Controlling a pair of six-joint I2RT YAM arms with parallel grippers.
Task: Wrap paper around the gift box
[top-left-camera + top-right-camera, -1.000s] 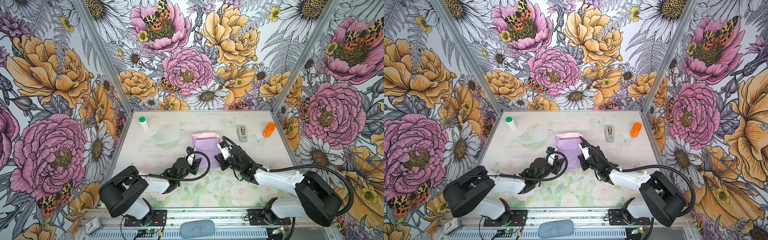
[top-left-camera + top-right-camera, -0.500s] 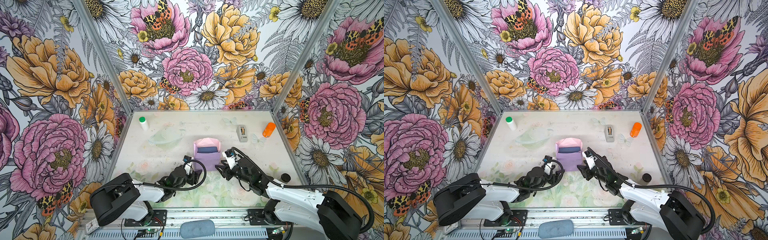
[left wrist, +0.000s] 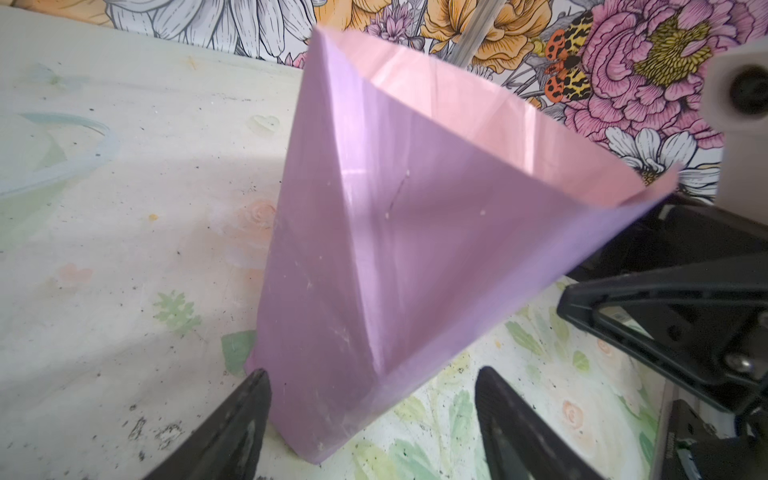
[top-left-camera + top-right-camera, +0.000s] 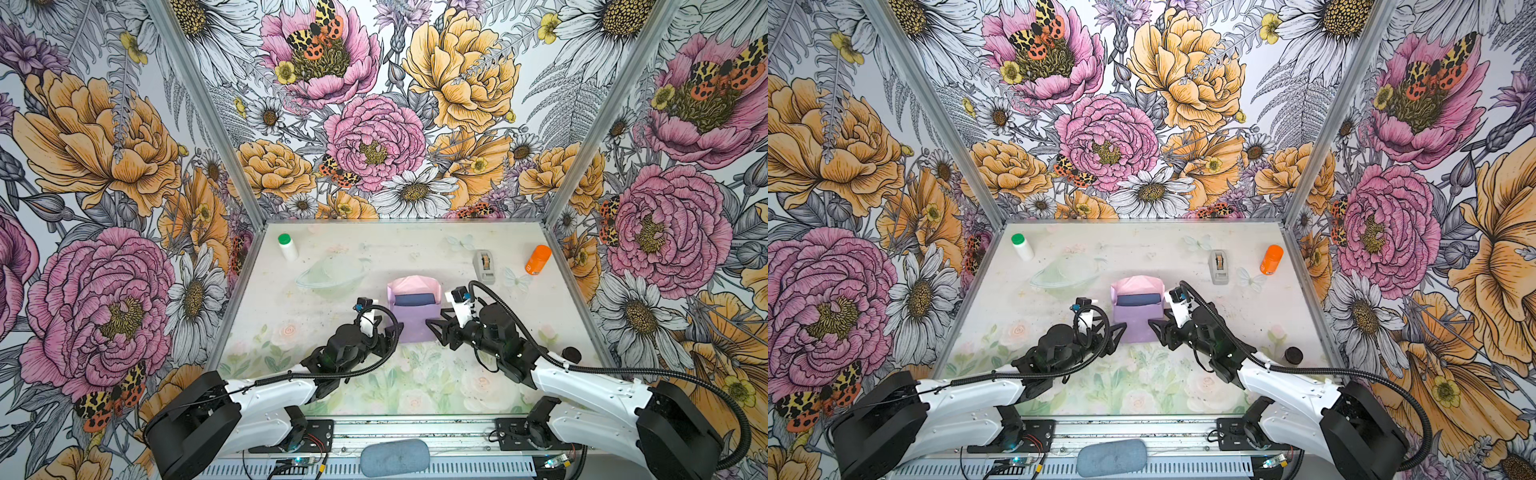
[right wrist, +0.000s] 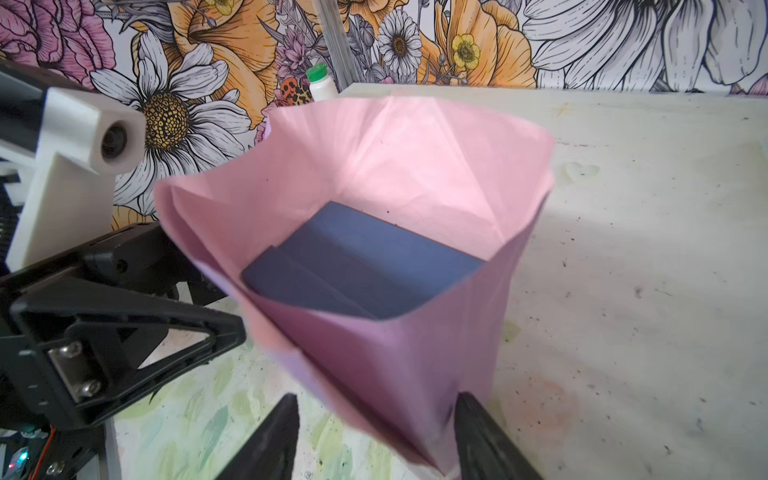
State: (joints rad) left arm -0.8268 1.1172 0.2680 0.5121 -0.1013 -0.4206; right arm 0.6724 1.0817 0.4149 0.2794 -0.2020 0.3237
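Gift box (image 5: 361,266) inspection, taken from my side outward.

Left gripper (image 3: 370,415): jaws apart and grasping nothing. The near bottom corner of the paper (image 3: 415,232) lies in the gap.

Right gripper (image 5: 374,436): jaws likewise apart and empty. One finger may brush the other bottom corner, but blur at that edge prevents a firm finding.

The near wall of the sheet stands loose and flares outward. Behind it the box rests flat on the table (image 4: 291,332), inside the paper, with its top face uncovered. The far wall stands taller, creased and open.

Recommendation: I take the near wall by its upper edge at both ends together and draw it taut and level. I then lay it over the box so the crease falls on the box's near edge. In my judgement an uneven pull would skew the box.

Tape dispenser (image 4: 484,264) stands well beyond, to the right.
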